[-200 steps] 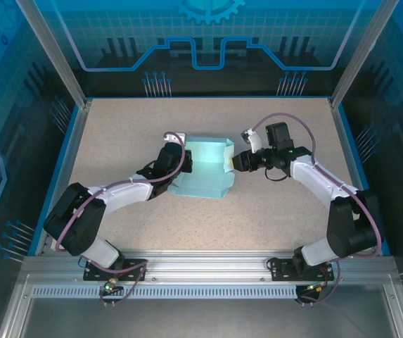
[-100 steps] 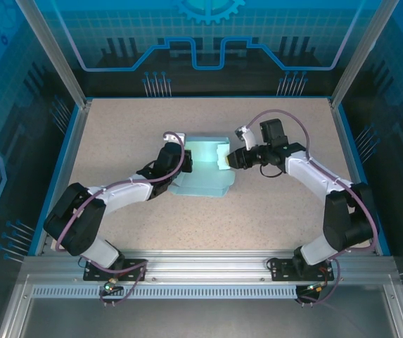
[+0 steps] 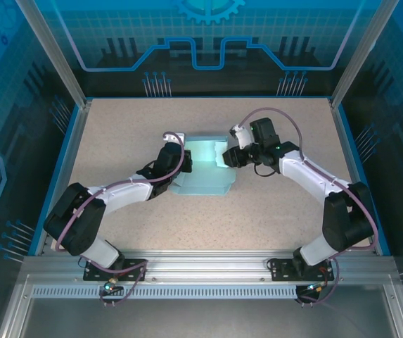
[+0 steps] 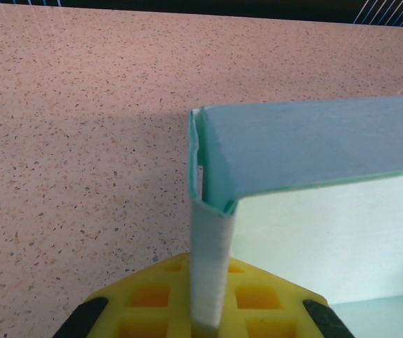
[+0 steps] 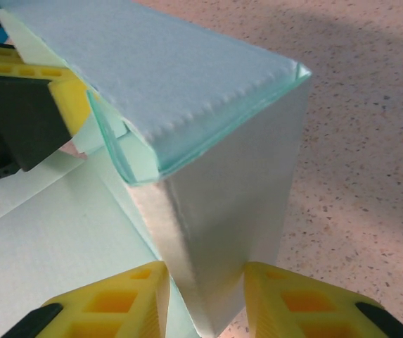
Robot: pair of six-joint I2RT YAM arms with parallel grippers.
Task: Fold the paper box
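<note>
From the top, the box (image 3: 205,169) sits in the middle of the table (image 3: 278,204). The left gripper (image 3: 186,163) is at its left side and the right gripper (image 3: 227,157) at its right side. In the left wrist view, the left gripper is closed on a thin upright wall of the box. In the right wrist view, the right gripper straddles the right end wall.

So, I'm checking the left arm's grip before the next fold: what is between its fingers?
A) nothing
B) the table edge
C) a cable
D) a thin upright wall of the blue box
D: in the left wrist view, the left gripper is pinched shut on a thin upright wall of the paper box.
</note>
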